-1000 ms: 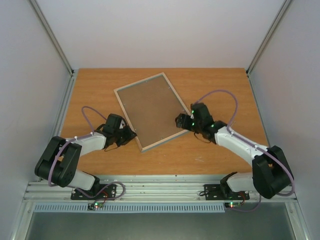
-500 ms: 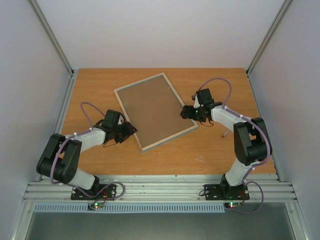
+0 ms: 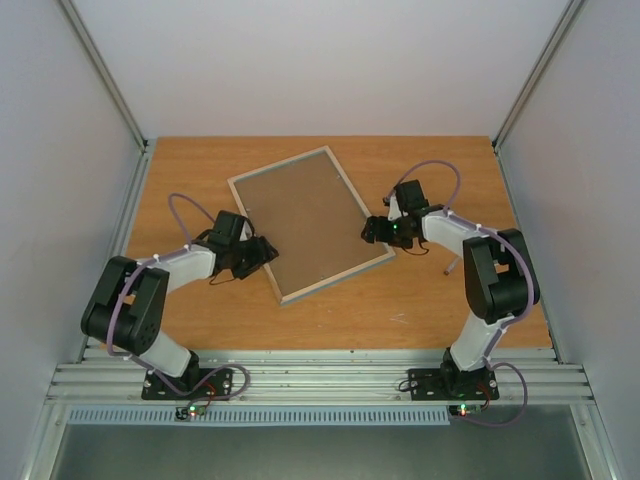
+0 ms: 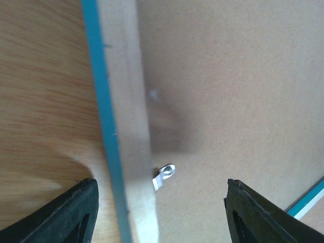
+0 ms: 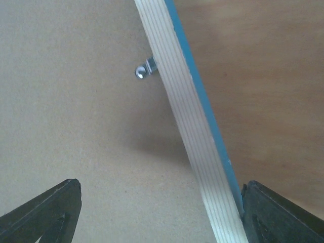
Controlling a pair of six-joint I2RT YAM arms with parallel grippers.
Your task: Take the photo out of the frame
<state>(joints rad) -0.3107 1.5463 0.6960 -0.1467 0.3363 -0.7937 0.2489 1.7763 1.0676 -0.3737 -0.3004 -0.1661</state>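
Here the frame (image 3: 338, 277) lies back-up and askew on the middle of the worktop (image 3: 440, 305), with the brown backing board (image 3: 305, 220) filling it. The left tool (image 3: 262, 252) stands open astride the left rail beside a small metal tab (image 4: 164, 175). The right tool (image 3: 372, 230) stands open astride the right rail.

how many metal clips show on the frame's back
At least 4: clips on the left, right, far and near rails of the frame. More may be hidden.

Left arm (image 3: 180, 265), right arm (image 3: 450, 230): white links, black joints. Lilac cable (image 3: 432, 165) loops behind left gripper (image 3: 267, 251) and right gripper (image 3: 368, 231). Fingers (image 4: 71, 212) black.
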